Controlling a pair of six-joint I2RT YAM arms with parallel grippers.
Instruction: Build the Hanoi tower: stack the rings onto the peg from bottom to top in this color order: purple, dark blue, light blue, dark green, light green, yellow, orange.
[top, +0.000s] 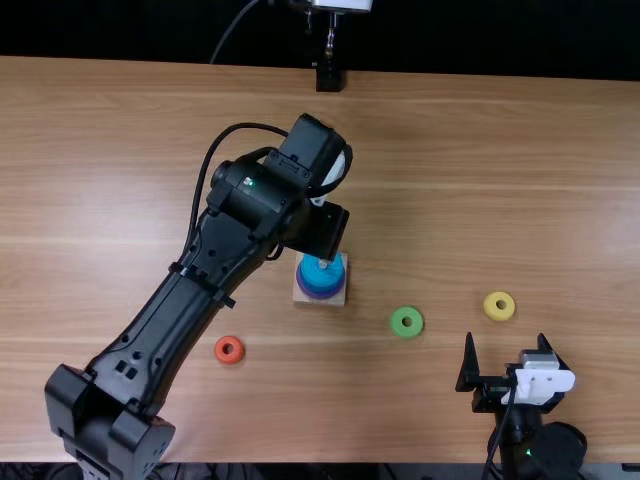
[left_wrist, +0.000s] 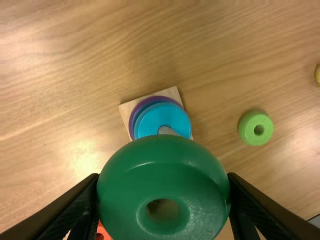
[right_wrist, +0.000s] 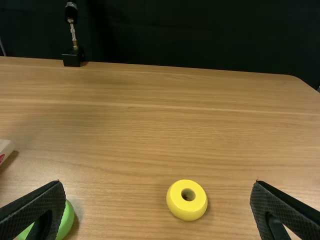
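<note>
My left gripper (top: 322, 230) is over the far edge of the wooden base (top: 339, 299). In the left wrist view this gripper (left_wrist: 163, 185) is shut on the dark green ring (left_wrist: 160, 160), which hangs above the table. Purple (left_wrist: 131, 120), dark blue and light blue (left_wrist: 167, 114) rings are stacked around the peg (left_wrist: 167, 130), light blue uppermost. The light green ring (top: 400, 330), yellow ring (top: 490, 306) and orange ring (top: 222, 356) lie flat on the table. Near the table's front edge, my right gripper (top: 506, 345) is open; the right wrist view has this gripper (right_wrist: 158, 185) with the yellow ring (right_wrist: 177, 205) beyond it.
A black stand (top: 329, 78) is at the table's far edge. The left arm's long link crosses the left half of the wooden table (top: 540, 180), passing close to the orange ring.
</note>
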